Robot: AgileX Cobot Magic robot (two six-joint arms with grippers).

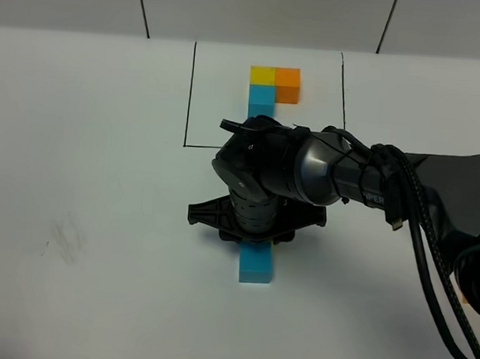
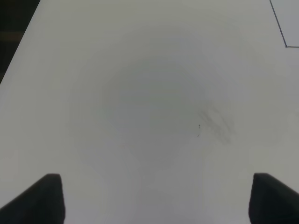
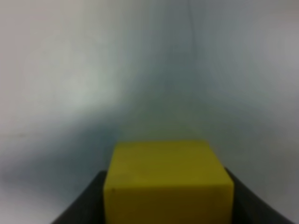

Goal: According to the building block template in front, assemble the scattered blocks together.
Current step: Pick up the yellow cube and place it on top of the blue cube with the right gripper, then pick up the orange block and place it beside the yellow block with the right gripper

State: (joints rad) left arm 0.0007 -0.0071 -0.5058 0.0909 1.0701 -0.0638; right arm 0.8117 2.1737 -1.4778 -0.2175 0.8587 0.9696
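Three joined cubes are counted in the template; three loose ones are seen: one blue cube, one yellow cube, one orange cube.

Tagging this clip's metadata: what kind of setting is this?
Likely a lab tabletop test rig: plain white table, a black-line frame drawn around a cube template, and a robot arm working over it.

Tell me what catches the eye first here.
The black right arm fills the middle of the exterior view, partly hiding a sky-blue cube. Its wrist view is dominated by a yellow cube clamped in the right gripper. The framed template sits beyond.
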